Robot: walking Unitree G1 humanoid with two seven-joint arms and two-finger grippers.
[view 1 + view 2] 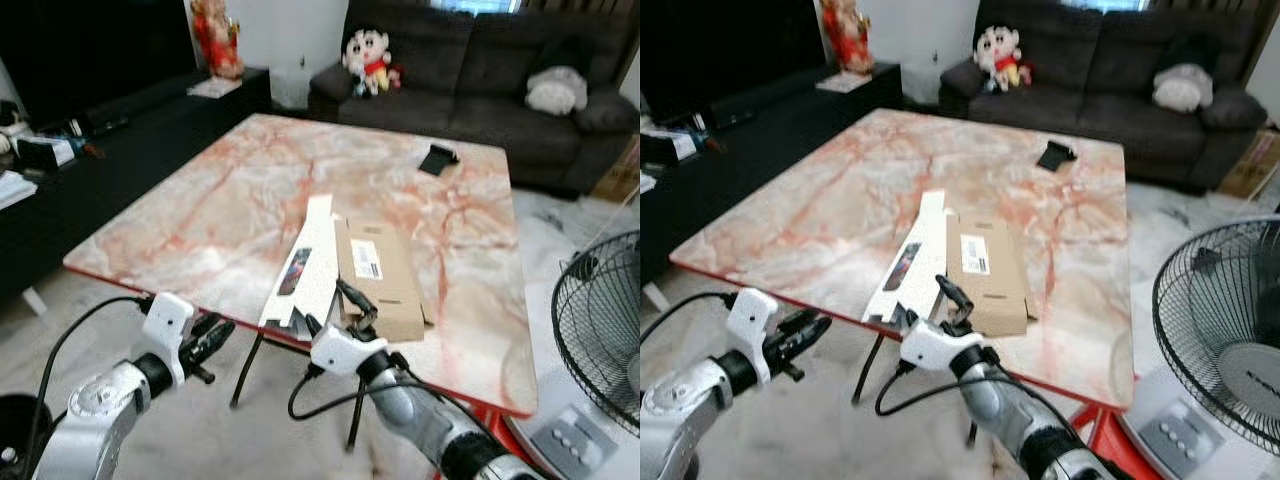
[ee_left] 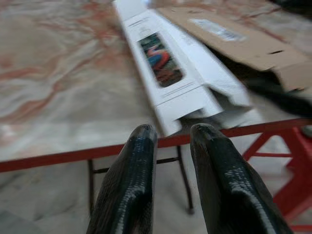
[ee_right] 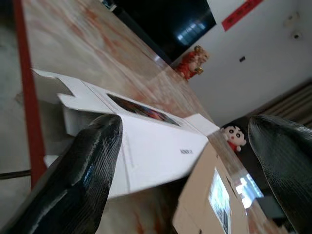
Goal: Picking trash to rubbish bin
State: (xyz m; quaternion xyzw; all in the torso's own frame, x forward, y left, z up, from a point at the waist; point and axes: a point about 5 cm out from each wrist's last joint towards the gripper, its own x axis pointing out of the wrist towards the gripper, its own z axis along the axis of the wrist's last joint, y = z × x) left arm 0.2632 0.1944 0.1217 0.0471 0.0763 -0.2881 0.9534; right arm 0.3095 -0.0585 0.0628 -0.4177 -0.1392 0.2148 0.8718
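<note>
An open white carton (image 1: 305,265) with a colour picture lies on the marble table (image 1: 230,200), its near end reaching over the front edge. A brown cardboard box (image 1: 378,275) with a white label lies beside it on the right, touching it. My right gripper (image 1: 335,310) is open at the table's front edge, its fingers spread wide just before the white carton's near end (image 3: 146,141). My left gripper (image 1: 218,330) hovers to the left, just above the level of the table's front edge, shut and holding nothing, pointing toward the white carton (image 2: 170,73).
A small black object (image 1: 437,159) lies at the table's far right. A standing fan (image 1: 605,330) is close on the right. A dark sofa (image 1: 480,60) with a plush doll (image 1: 366,58) is behind, and a low dark bench (image 1: 120,130) runs along the left. The table has black legs (image 2: 287,161).
</note>
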